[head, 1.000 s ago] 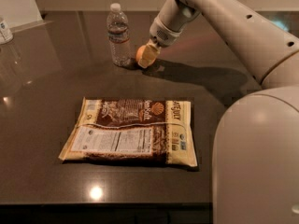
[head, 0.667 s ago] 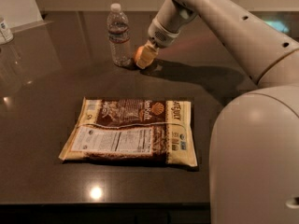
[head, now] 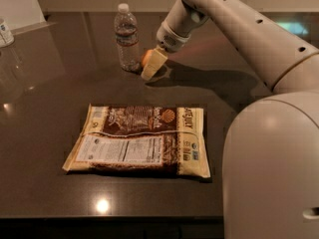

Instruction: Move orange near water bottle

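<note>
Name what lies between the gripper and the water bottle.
The orange, in the camera view: it sits against the gripper, close beside the water bottle.

You are seeing the pincer hanging low over the dark surface, hiding most of the orange, which is sitting just beside the water bottle, while a snack bag is lying flat nearer the front edge.

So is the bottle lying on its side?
No, the bottle stands upright, with the gripper beside it at the orange.
</note>
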Controlling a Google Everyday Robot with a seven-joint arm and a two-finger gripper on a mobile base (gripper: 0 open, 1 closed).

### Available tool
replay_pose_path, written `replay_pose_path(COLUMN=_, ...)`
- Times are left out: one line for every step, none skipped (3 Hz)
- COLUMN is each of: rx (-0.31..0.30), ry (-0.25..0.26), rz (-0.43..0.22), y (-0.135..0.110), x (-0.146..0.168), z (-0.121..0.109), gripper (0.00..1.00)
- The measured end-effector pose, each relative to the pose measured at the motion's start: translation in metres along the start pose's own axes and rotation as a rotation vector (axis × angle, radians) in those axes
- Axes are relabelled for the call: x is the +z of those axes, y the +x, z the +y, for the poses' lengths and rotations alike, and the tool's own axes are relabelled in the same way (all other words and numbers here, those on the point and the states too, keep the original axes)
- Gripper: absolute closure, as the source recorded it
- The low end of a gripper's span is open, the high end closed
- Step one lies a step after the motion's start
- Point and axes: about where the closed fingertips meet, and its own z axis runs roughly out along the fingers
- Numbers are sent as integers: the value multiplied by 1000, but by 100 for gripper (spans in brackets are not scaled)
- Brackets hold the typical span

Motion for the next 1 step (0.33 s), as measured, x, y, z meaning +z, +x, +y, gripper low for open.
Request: replay_pose_path(rx=0, ry=0, rz=0, y=0, x=0, z=0, gripper=0)
